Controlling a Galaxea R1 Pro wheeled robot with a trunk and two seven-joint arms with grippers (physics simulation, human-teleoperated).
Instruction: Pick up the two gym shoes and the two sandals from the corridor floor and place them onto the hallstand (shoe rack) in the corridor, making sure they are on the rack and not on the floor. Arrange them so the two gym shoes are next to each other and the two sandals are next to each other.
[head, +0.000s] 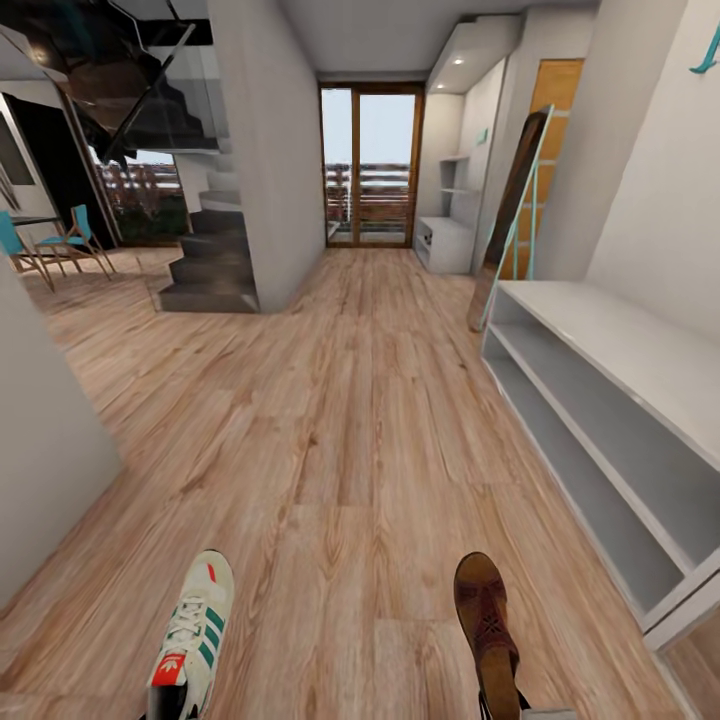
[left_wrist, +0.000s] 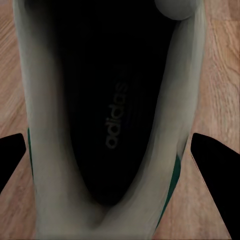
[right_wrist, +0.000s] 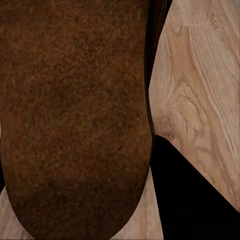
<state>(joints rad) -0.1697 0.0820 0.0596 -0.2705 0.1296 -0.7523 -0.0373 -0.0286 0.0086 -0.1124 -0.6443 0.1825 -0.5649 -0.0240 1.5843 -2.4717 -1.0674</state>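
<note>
Cream lace-up gym shoe (head: 193, 632), brown perforated sandal (head: 486, 620), grainy wood floor (head: 340, 450).

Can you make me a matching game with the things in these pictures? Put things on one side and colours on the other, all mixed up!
Things:
1. gym shoe
2. sandal
3. hallstand
4. corridor floor

Colours:
A. light brown wood planks
B. pale grey
C. cream-white with green stripes
D. dark brown

Right pairs: 1-C, 2-D, 3-B, 4-A.
</note>
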